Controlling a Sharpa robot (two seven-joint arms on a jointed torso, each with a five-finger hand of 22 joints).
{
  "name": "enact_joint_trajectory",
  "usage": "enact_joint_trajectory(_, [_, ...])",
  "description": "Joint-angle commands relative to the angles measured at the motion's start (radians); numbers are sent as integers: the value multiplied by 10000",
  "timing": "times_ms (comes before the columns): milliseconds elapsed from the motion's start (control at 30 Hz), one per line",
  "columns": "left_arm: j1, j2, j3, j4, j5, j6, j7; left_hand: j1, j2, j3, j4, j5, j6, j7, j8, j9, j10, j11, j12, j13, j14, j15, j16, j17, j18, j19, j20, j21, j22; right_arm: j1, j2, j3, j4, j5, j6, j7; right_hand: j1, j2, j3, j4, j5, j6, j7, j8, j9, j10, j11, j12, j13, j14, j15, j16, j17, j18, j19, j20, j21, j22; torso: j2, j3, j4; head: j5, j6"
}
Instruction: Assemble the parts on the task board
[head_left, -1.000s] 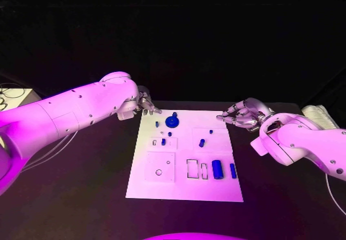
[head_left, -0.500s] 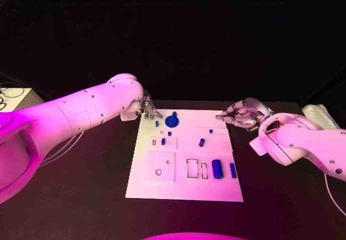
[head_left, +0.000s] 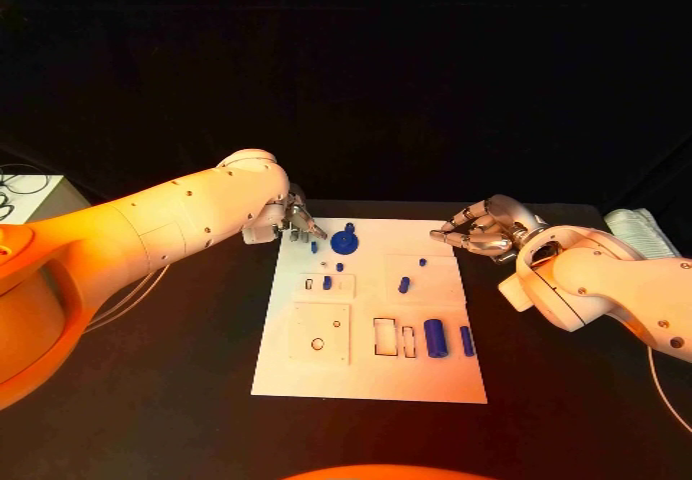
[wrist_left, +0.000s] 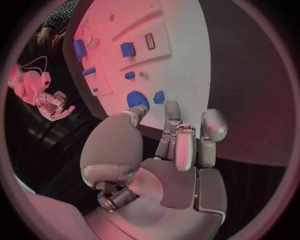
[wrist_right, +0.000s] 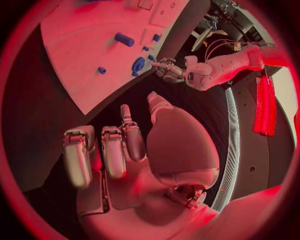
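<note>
My left hand (head_left: 296, 218) is hovering at the board's (head_left: 372, 375) far left corner, about 11 o'clock from the board's middle. Its fingers (wrist_left: 179, 137) are lying close together and pointing toward the board edge, thumb alongside, and I am holding nothing in it; the fingertips are sitting just short of a small blue peg (head_left: 315, 247) and the round blue disc (head_left: 345, 242).

The board is lying in the middle of the black table (head_left: 173, 380). On it, going left to right: the peg and disc at 12 o'clock, 2 small blue pieces (head_left: 327, 283) near the centre-left, another short blue piece (head_left: 405, 285) at the centre, then at 4 o'clock a thick blue cylinder (head_left: 434, 338) standing beside 2 rectangular slots (head_left: 385, 337), and a thinner blue bar (head_left: 466, 341) just right of it.

My right hand (head_left: 476, 230) is hanging off the board's far right corner, at about 2 o'clock. Its fingers (wrist_right: 106, 150) are curling inward toward the palm with the thumb close by, and nothing is sitting between them.
</note>
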Motion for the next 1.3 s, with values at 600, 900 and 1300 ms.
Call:
enact_joint_trajectory(600, [-100, 109, -62, -220, 378, 244, 28, 262, 398, 63, -22, -12, 224, -7, -71, -142, -30, -42, 121, 22, 659, 50, -25, 1721, 182, 8, 78, -31, 39, -5, 14, 1, 20, -108, 17, 95, 20, 49, -57, -19, -11, -70, 0, 18, -7, -59, -17, -25, 1105, 955, 52, -43, 2233, -125, 1014, 26, -46, 2584, -2, 2, 7, -34, -10])
enact_joint_trajectory(900, [-103, 51, -57, -195, 906, -56, 37, 1398, 714, 520, -97, 22, 486, -213, 441, 221, -135, -211, 112, -89, 623, -88, -50, 1650, 198, -45, 14, -54, 11, -5, 15, 1, 11, -115, 42, 77, 27, 54, -60, -19, -11, -70, 0, 19, -7, -53, -17, -18, 1109, 955, 52, -45, 2230, -126, 1015, 26, -44, 2585, -6, 4, 5, -41, -25])
enact_joint_trajectory(1300, [-103, 56, -58, -263, 1361, 126, 31, 2177, 684, 1075, -162, -5, 267, -274, 750, 610, -161, -270, 102, -154, 629, -141, -31, 1666, 197, -73, -41, -68, 15, -6, 5, 1, 14, -132, 34, 79, 27, 54, -60, -19, -11, -70, 0, 19, -7, -53, -17, -18, 1109, 955, 52, -45, 2230, -126, 1015, 26, -44, 2585, 5, 1, 7, -24, -14])
